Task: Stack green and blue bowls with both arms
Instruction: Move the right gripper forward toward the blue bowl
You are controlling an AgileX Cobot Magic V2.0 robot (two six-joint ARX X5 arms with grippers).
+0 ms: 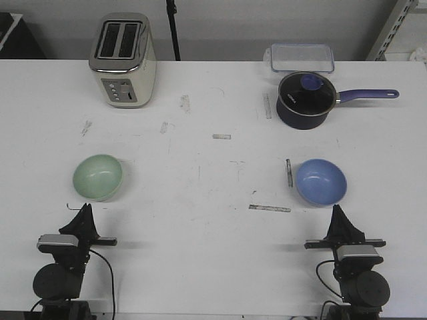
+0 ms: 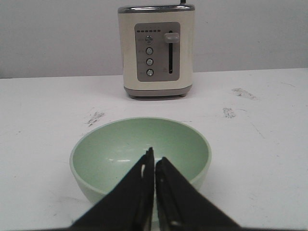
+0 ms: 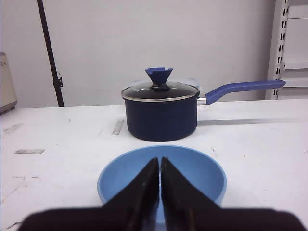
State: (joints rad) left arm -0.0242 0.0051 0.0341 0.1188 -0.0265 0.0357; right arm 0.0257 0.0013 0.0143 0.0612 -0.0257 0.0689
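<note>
The pale mint green bowl [image 1: 97,177] stands upright on the white table at the left, and it fills the left wrist view [image 2: 110,151]. My left gripper [image 1: 85,208] [image 2: 154,160] is shut and empty, just short of the bowl's near rim. The periwinkle blue bowl [image 1: 321,181] stands upright at the right, and shows in the right wrist view [image 3: 192,168]. My right gripper [image 1: 336,209] [image 3: 160,160] is shut and empty, just short of that bowl's near rim. The two bowls stand far apart.
A cream toaster [image 1: 124,60] [image 2: 156,50] stands at the back left. A dark navy saucepan with a lid and long handle [image 1: 307,99] [image 3: 161,113] stands behind the blue bowl. A clear plastic box [image 1: 301,57] lies at the back edge.
</note>
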